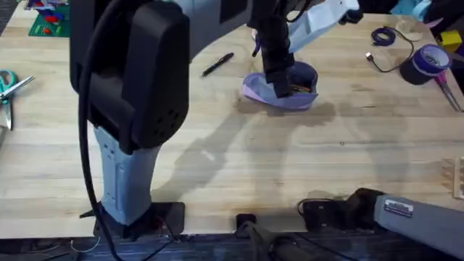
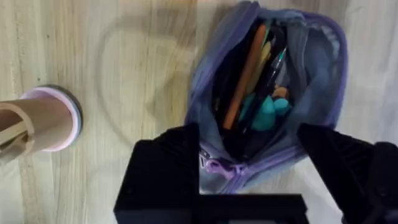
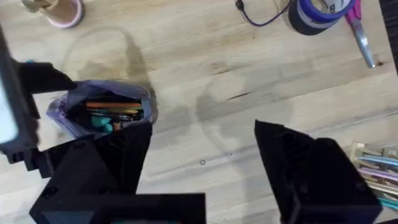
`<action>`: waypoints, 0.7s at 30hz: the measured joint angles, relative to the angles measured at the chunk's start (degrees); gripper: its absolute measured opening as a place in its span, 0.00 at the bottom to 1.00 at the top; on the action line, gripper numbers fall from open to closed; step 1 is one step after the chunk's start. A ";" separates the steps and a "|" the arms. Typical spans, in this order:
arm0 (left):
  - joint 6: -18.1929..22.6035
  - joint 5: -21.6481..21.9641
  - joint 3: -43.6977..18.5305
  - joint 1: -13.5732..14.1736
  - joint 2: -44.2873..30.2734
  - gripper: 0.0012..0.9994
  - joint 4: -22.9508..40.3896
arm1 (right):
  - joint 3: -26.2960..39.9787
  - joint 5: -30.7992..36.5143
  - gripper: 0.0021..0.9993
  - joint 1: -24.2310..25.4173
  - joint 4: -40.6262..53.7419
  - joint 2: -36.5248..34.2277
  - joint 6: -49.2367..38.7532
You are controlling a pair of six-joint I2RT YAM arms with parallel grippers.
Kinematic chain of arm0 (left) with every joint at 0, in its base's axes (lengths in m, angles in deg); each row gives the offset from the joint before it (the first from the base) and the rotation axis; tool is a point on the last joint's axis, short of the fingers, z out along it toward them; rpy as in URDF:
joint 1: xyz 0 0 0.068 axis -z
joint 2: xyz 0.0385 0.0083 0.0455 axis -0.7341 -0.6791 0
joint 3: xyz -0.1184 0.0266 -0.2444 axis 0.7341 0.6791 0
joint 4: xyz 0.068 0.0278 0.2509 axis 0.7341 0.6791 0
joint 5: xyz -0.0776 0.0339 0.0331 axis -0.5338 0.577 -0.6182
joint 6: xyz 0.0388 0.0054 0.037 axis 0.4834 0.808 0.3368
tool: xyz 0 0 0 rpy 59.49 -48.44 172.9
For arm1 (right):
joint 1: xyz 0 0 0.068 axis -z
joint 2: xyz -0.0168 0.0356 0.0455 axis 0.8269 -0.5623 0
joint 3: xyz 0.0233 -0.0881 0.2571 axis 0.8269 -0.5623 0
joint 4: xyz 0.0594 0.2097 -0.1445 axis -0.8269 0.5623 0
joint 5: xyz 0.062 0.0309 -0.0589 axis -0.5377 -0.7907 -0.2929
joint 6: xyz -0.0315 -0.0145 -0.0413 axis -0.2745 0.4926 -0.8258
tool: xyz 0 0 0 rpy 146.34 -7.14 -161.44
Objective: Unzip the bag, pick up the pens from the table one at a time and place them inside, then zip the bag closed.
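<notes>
Overhead view. Bench [image 1: 217, 159]: pale joined planks, grain visible. Bag [image 1: 281, 88]: lavender pouch, lying toward the far edge, right of the middle, mouth open upward, coloured items showing inside. Left tool [image 1: 279, 80]: at the end of the left arm, which reaches across from the near left corner; it hangs directly over the bag's open mouth; finger spread cannot be told here. Pen [image 1: 217, 64]: one slim black pen, lying on the bench left of the bag, apart from it, toward the far edge. Scissors [image 1: 9, 85]: green-handled, at the left edge. Tape roll [image 1: 428, 64]: purple and dark, near the far right corner, a purple cable [image 1: 383, 38] coiled beside it. Right arm: lies low along the near edge at the right.

Left wrist view. Bag [image 2: 323, 68]: unzipped, mouth gaping; inside, an orange stick, dark pens and teal pieces packed lengthwise. Zipper pull [image 2: 219, 167]: purple, at the bag's end nearest the fingers. Left tool [image 2: 249, 168]: black fingers apart, one at each side of that end, gripping nothing visible. Wooden cup with a pink-rimmed base [image 2: 46, 118]: on the bench beside the bag, well apart.

Right wrist view. Right tool [image 3: 202, 162]: black fingers wide apart, bare bench between them. Bag [image 3: 102, 109]: just beyond one finger, open, the left tool [image 3: 37, 118] at it. Tape roll [image 3: 317, 12] and cable [image 3: 261, 14]: farther off.
</notes>
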 joint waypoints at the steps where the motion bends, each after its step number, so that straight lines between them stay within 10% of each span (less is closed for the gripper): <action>1: -0.18 -0.78 -0.34 -0.30 0.00 0.99 0.17 | 0.00 0.00 1.00 0.00 0.00 0.00 0.00; 7: -2.25 -3.36 -2.27 -3.47 2.31 0.99 0.46 | 0.00 0.00 1.00 0.00 0.00 -0.02 0.00; 21: -10.33 -1.87 -5.10 -21.46 8.76 0.99 2.93 | 0.00 0.00 1.00 0.00 0.17 0.00 0.00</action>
